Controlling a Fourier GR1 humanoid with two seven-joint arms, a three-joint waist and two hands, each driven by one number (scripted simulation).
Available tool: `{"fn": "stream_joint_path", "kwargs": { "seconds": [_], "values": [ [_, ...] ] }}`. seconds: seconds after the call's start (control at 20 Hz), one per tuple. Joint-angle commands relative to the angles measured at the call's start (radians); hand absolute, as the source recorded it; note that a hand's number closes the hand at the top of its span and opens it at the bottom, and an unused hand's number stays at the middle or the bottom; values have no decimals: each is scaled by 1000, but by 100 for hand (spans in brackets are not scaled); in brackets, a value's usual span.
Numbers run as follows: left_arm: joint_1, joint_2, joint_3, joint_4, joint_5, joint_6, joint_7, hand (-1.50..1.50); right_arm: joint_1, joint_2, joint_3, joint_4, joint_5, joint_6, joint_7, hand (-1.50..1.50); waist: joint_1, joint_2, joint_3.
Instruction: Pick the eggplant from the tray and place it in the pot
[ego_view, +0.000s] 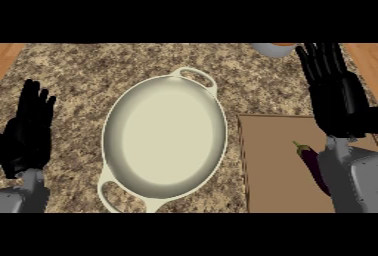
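A dark purple eggplant (311, 163) with a green stem lies on the brown tray (275, 160) at the right, partly hidden by my right forearm. My right hand (337, 95) hovers above the tray's far edge, fingers straight and pointing away, open and holding nothing. The cream oval pot (164, 137) with two handles sits in the middle of the counter and has nothing inside. My left hand (28, 131) rests open at the left edge, fingers up.
The speckled granite counter (88, 70) surrounds the pot. A pale round object (275, 48) shows partly at the top edge, right of centre, just left of my right hand's fingers. Wooden surfaces show at both top corners.
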Motion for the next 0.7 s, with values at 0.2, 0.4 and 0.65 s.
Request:
{"fn": "stream_joint_path", "kwargs": {
  "seconds": [0.2,0.4,0.65],
  "values": [
    [114,152,-52,53,-120,-100,-17,0,261,-305,-37,177,69,156,210,150,-36,1,47],
    [165,159,-85,79,-133,-127,-12,0,289,-563,-30,134,447,93,-39,-150,-61,-11,45],
    [189,151,-106,118,-155,-172,-75,0,556,-559,-145,65,400,58,-353,-150,-37,-15,46]
  ]
}}
